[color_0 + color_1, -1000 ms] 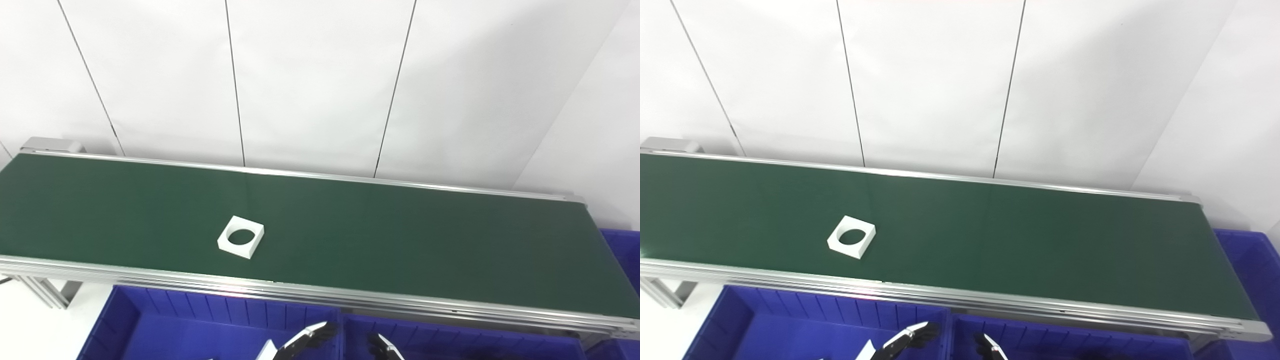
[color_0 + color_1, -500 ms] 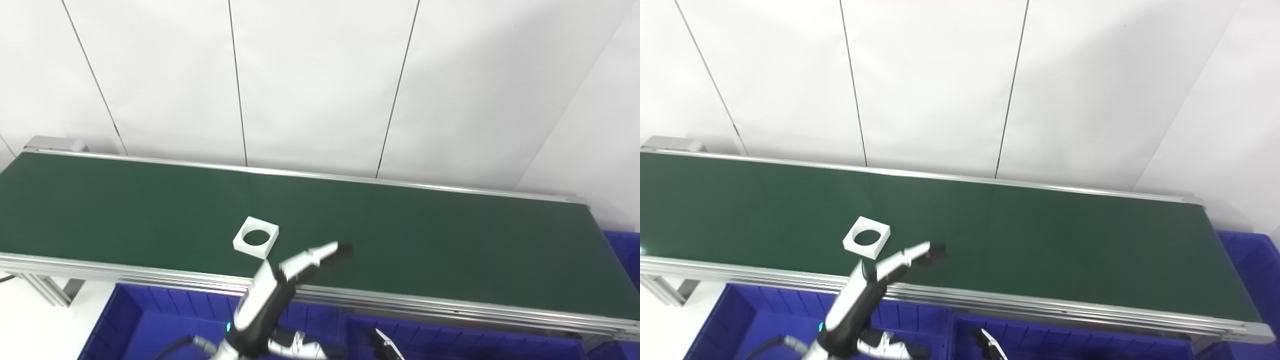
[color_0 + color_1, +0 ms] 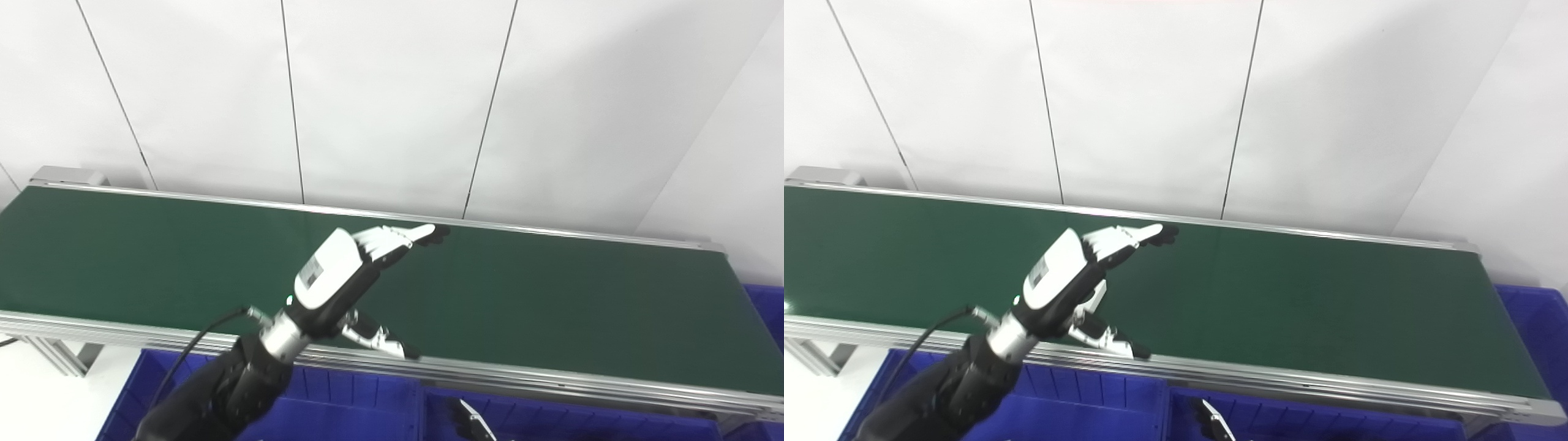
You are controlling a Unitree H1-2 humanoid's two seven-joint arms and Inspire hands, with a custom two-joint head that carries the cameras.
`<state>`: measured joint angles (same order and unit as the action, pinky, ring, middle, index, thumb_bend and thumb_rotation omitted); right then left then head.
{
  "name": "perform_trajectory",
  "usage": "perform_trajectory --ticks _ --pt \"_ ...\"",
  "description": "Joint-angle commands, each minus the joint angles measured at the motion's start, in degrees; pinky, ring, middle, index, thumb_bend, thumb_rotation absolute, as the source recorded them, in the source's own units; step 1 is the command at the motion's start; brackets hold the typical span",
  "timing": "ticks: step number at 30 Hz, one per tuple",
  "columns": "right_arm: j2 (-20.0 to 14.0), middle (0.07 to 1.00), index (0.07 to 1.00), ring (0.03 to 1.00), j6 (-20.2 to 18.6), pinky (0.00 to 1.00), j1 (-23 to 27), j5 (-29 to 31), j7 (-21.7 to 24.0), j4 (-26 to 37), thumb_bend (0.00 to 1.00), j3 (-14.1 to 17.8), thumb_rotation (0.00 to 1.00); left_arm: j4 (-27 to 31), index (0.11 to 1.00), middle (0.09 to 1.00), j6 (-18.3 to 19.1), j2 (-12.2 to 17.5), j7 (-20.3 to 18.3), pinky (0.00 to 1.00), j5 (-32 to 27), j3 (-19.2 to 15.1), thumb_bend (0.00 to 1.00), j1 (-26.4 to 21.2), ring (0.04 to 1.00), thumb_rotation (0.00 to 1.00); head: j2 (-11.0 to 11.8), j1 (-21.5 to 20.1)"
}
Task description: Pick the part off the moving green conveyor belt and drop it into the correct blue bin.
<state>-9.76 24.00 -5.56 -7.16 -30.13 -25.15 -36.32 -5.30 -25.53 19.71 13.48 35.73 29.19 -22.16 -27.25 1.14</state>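
My left hand (image 3: 334,275) is raised over the middle of the green conveyor belt (image 3: 551,294). It is open and holds nothing, with its fingers (image 3: 398,236) stretched toward the far rail and the thumb (image 3: 1102,340) spread low toward the near rail. The white square part with the round hole is not clearly in view; my left hand covers the spot where it lay. Only the fingertips of my right hand (image 3: 468,425) show at the bottom edge, over the blue bins, too little to tell their state.
Two blue bins sit side by side below the belt's near rail, one on the left (image 3: 367,398) and one on the right (image 3: 582,419). Another blue bin (image 3: 765,306) stands at the belt's right end. A white wall rises behind the belt.
My left arm has risen from the bins up over the belt, its open hand now covering the part. The part had been drifting right. The right fingertips have stayed put.
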Motion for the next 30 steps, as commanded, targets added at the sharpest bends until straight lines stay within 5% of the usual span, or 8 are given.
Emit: perform_trajectory --ticks 1,5,13,30 --pt "0.6 0.866 0.851 0.829 2.9 0.78 0.7 -0.2 0.0 1.0 0.85 0.3 0.93 -0.3 0.877 0.797 -1.3 0.0 -1.3 0.66 0.9 -1.4 1.0 -3.5 0.73 0.1 0.0 0.0" --pt "0.7 0.865 0.852 0.829 2.9 0.8 0.6 -0.4 0.1 1.0 0.85 0.2 0.93 -4.8 0.917 0.815 -0.7 -0.6 -4.9 0.62 2.6 -2.0 1.0 -6.9 0.732 0.06 0.1 -0.2" --pt "1.5 0.86 0.846 0.816 2.9 0.79 0.5 0.1 0.9 1.0 0.88 0.7 0.92 -14.5 0.967 0.85 6.2 -4.5 -11.7 0.58 7.6 -1.7 1.0 -13.4 0.724 0.0 -0.1 -0.8" --pt "2.9 0.856 0.836 0.804 2.9 0.79 0.0 -0.1 1.7 2.0 0.91 1.1 0.9 -36.1 0.933 0.866 6.0 -12.7 -9.9 0.6 12.0 3.0 1.0 -22.2 0.749 0.02 -0.8 -2.4"
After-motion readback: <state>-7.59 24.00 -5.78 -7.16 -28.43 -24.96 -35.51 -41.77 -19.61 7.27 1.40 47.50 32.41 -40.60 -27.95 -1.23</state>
